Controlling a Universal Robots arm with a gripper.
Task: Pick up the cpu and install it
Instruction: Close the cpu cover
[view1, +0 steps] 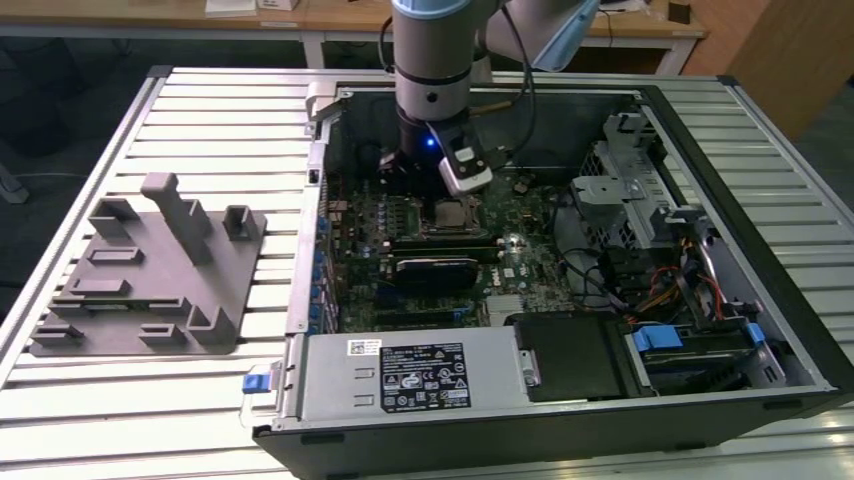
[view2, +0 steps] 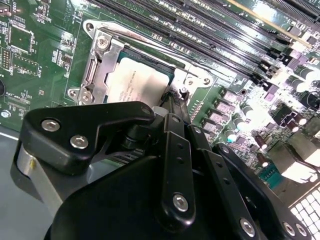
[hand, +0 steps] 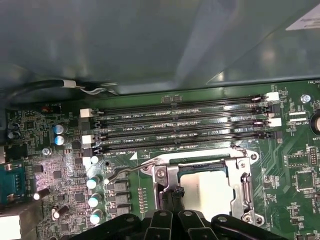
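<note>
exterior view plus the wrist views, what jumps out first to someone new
In the exterior view, the open computer case with the arm reaching into it draws the eye first, a grey plastic fixture standing on the slatted table at the exterior view's left. In both wrist views the silvery cpu lies inside the metal socket frame on the green motherboard, the gripper close at its edge.

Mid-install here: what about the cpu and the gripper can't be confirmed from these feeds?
- Second wrist view: one edge of the cpu is hidden behind the gripper, so contact cannot be told.
- First wrist view: part of the cpu is covered by the gripper's links.
- Exterior view: the socket is too small to judge whether the cpu is seated.
</note>
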